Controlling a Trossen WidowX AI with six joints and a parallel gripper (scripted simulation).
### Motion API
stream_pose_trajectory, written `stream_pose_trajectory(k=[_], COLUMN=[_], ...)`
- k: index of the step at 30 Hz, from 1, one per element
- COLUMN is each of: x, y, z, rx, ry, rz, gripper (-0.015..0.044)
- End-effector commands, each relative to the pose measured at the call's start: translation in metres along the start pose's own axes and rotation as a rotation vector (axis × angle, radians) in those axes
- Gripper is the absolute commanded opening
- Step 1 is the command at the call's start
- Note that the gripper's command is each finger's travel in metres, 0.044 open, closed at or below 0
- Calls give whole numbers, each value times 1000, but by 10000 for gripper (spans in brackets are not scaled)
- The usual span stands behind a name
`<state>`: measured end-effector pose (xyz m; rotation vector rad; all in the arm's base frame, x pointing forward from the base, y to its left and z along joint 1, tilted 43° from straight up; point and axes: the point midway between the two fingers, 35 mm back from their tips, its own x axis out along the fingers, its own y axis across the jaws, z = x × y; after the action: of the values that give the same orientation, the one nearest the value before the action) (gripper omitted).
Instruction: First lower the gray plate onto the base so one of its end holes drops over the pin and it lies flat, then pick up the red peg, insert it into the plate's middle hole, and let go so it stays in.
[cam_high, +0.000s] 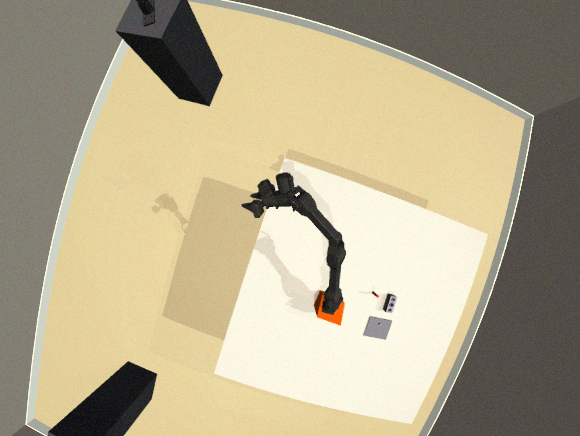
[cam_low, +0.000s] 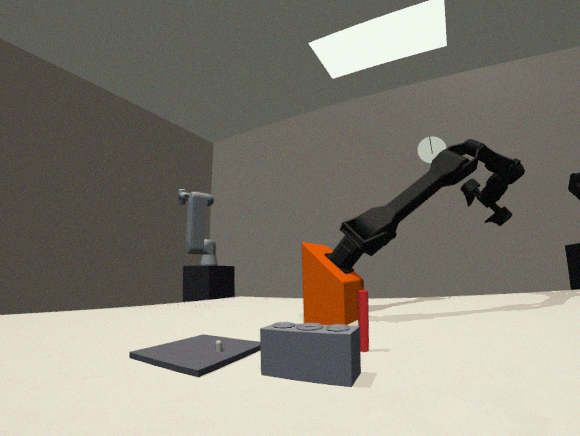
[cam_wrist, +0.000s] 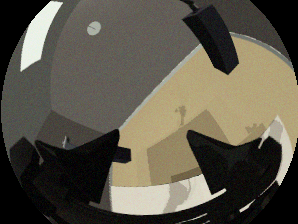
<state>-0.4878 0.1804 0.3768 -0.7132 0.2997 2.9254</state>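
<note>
The gray plate (cam_high: 391, 303) (cam_low: 310, 355), a thick block with three holes in its top, rests on the table. The base (cam_high: 371, 328) (cam_low: 175, 353), a flat dark gray slab, lies beside it. Its short pale pin (cam_high: 379, 324) (cam_low: 219, 346) stands up, and no plate is over it. The red peg (cam_high: 375, 294) (cam_low: 364, 322) stands upright on the table, near the plate on the robot's side. My gripper (cam_high: 248, 200) (cam_low: 478, 214) (cam_wrist: 154, 133) is open and empty, raised high and far from all these parts. None of them shows in the wrist view.
The orange arm mount (cam_high: 330, 316) (cam_low: 325, 295) stands on the white table (cam_high: 280, 345) (cam_low: 100, 400), close to the peg, plate and base. Black pedestals (cam_high: 185, 60) (cam_low: 208, 283) (cam_wrist: 212, 40) stand off the table, some carrying other arms.
</note>
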Motion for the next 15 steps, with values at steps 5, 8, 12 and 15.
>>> stream_pose_trajectory(k=[5, 8, 12, 15], x=[-7, -22, -51, -80], y=[-20, -58, -114, -158], z=[0, 0, -4, -12], rx=[26, 77, 156, 222], ry=[-7, -21, -44, -62], rz=[-33, -99, -201, -289], gripper=[440, 440, 440, 440])
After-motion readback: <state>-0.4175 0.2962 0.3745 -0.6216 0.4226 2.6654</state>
